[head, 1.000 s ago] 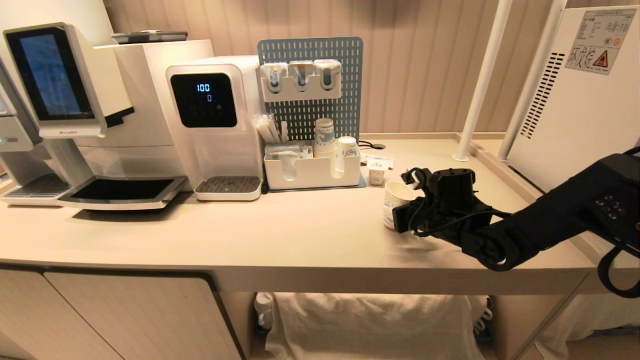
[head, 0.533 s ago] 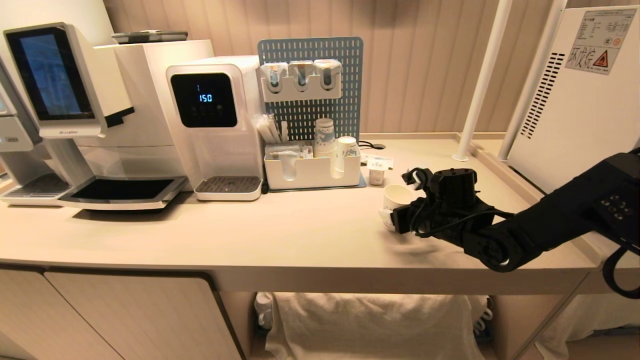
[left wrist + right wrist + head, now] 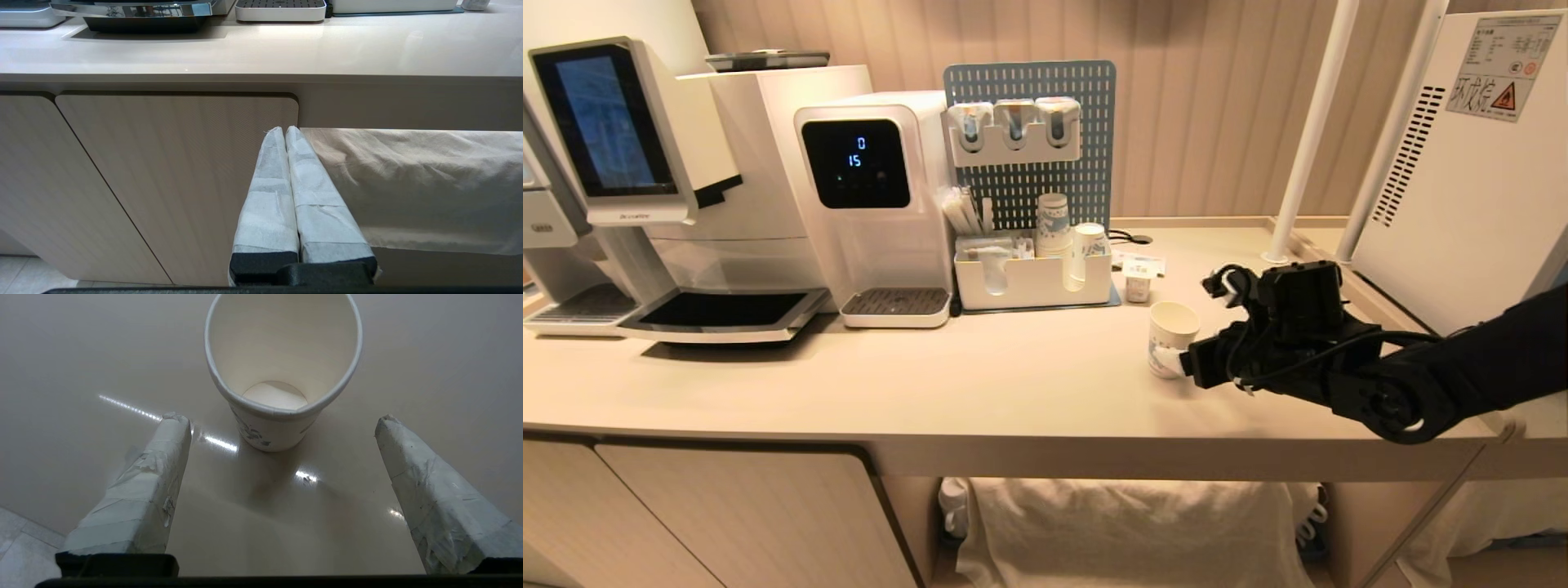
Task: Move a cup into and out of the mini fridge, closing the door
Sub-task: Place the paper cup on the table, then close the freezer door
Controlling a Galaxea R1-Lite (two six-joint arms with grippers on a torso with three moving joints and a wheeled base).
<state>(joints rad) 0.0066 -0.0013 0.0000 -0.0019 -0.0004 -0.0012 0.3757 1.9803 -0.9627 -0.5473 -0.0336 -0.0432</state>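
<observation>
Left gripper [image 3: 284,130] is parked low in front of the cabinet, pinched closed on nothing; mid-frame in the head view the cup [image 3: 1171,337] stands upright on the counter [image 3: 980,384], empty; just right of it the right gripper [image 3: 1176,360] has spread wide and backed off toward the right, so the cup's been let go; I'd guess the fridge trip is finished, though I can't see its door.

fridge [image 3: 1462,155] cut off at right edge, cup's [image 3: 282,375] far rim cropped
</observation>
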